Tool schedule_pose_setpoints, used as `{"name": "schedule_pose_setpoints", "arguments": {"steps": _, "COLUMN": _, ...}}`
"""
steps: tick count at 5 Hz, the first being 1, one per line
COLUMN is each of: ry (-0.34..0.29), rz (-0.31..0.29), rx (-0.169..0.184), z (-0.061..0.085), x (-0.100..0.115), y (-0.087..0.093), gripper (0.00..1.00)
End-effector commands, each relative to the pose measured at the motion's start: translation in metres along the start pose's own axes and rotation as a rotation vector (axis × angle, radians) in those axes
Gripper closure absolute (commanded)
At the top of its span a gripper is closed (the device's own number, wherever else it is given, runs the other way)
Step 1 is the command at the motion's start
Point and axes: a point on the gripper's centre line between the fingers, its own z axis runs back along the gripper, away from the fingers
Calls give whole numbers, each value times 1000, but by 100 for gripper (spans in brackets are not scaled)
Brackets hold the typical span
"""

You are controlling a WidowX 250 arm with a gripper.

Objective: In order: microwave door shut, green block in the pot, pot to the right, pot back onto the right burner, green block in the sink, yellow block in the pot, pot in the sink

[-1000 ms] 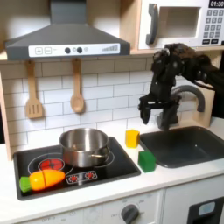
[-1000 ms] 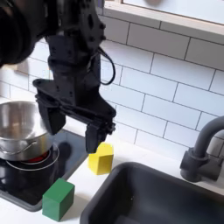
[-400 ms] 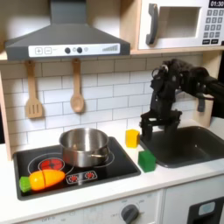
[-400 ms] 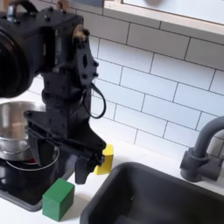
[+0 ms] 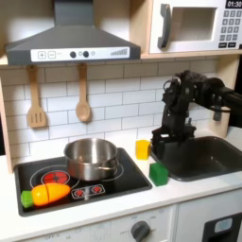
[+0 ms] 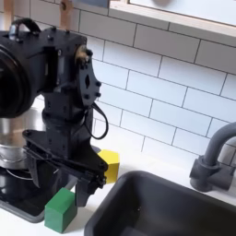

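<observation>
Reading left to right in the first exterior view: pot (image 5: 91, 158) on the burner, yellow block (image 5: 142, 148) behind, green block (image 5: 159, 174) at the stove's front corner, sink (image 5: 225, 166) beyond. Pincer (image 6: 58, 185) hangs low with fingers spread, nothing held, directly above the green block (image 6: 58, 211) in the second exterior view. Fingertips blur there; contact cannot be judged.

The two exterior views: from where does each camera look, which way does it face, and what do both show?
First exterior view: in front of the toy kitchen, facing the tiled wall; it shows the pot, the sink, the microwave door and part of the arm.
Second exterior view: close and low by the counter, facing the wall; the arm's wrist and gripper loom large.
Both show the green block, the yellow block and the gripper.
</observation>
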Motion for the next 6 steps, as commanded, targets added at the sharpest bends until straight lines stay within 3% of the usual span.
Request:
{"name": "schedule_pose_setpoints", "arguments": {"steps": 1, "ry": -9, "rz": 15, "rx": 2, "z": 0, "x": 2, "y": 3, "gripper": 0}}
{"name": "schedule_pose_setpoints", "arguments": {"steps": 2, "ry": -10, "rz": 24, "rx": 4, "z": 0, "x": 2, "y": 5, "gripper": 0}}
{"name": "schedule_pose_setpoints", "arguments": {"steps": 3, "ry": -11, "rz": 34, "rx": 37, "z": -2, "x": -2, "y": 18, "gripper": 0}}
{"name": "schedule_pose_setpoints", "arguments": {"steps": 4, "ry": 7, "rz": 19, "rx": 31, "z": -14, "x": 0, "y": 14, "gripper": 0}}
{"name": "schedule_pose_setpoints", "arguments": {"steps": 5, "ry": -9, "rz": 22, "rx": 38, "z": -14, "x": 6, "y": 15, "gripper": 0}}
{"name": "schedule_pose_setpoints", "arguments": {"steps": 6, "ry": 12, "rz": 3, "rx": 17, "z": -26, "x": 6, "y": 12, "gripper": 0}}
